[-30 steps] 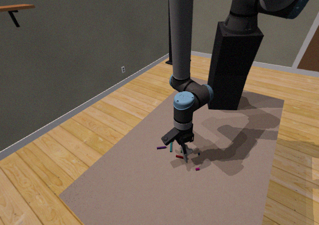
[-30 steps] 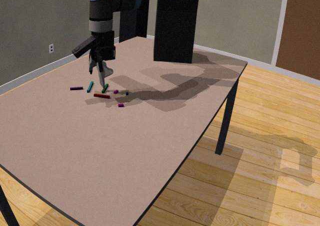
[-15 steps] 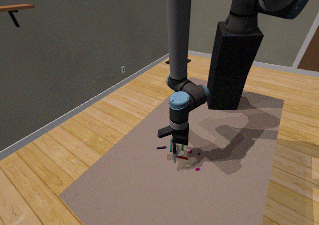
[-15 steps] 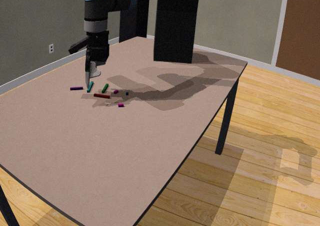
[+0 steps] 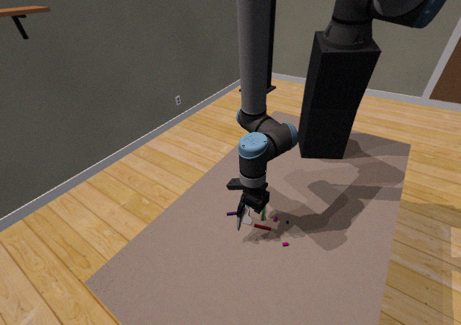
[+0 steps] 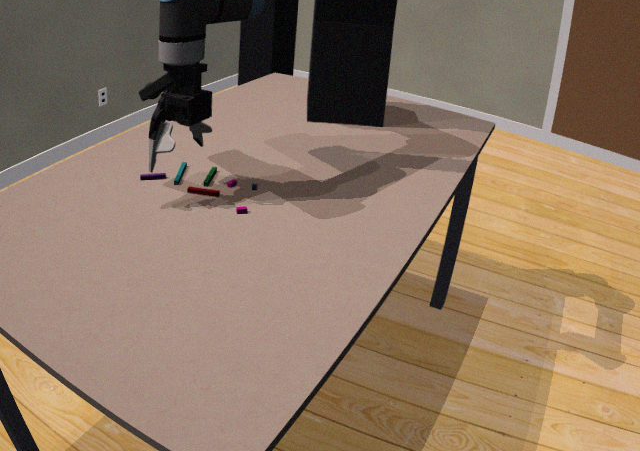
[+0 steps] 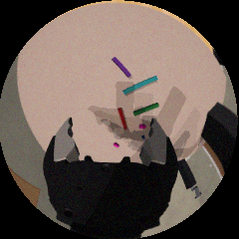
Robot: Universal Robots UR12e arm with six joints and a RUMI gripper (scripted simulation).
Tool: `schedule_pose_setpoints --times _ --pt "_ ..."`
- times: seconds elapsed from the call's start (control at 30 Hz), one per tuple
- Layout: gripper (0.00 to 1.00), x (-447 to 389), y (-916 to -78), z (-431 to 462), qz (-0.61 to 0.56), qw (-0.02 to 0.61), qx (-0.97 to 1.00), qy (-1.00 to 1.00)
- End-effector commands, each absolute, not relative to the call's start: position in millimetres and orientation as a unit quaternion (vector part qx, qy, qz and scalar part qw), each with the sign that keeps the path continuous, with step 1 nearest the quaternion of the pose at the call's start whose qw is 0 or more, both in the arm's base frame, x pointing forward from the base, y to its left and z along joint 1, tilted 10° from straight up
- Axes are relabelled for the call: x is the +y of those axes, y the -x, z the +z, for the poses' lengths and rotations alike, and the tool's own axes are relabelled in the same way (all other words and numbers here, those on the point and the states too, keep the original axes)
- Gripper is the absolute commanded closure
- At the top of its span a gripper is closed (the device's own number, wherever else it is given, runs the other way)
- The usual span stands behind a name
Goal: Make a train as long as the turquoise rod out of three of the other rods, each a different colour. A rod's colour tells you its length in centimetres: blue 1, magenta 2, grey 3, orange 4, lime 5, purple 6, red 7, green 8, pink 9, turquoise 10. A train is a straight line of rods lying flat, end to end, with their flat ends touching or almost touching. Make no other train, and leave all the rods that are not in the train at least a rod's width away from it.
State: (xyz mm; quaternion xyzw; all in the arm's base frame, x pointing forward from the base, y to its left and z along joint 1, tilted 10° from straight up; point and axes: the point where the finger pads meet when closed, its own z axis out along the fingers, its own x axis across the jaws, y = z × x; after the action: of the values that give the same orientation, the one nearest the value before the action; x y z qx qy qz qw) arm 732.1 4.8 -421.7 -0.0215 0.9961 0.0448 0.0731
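Observation:
Several rods lie flat and apart on the table. From left to right there is a purple rod, the turquoise rod, a green rod and a red rod. Further right are a magenta rod, a small blue rod and a second magenta rod. My gripper is open and empty. It hangs a little above the table, over the purple and turquoise rods. In the top view it hides the turquoise rod.
The arm's dark base column stands at the back of the table. The table's right edge drops to a wooden floor. Grey walls run behind the table.

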Motion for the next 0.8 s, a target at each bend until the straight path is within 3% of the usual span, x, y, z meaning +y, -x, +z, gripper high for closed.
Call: schedule_pose_setpoints --times 0.0,0.77 --pt "0.0 0.1 -733.3 -421.2 0.049 0.07 0.995 -0.056" --pt "0.0 -12.9 -736.0 -421.2 0.064 0.055 0.95 -0.301"
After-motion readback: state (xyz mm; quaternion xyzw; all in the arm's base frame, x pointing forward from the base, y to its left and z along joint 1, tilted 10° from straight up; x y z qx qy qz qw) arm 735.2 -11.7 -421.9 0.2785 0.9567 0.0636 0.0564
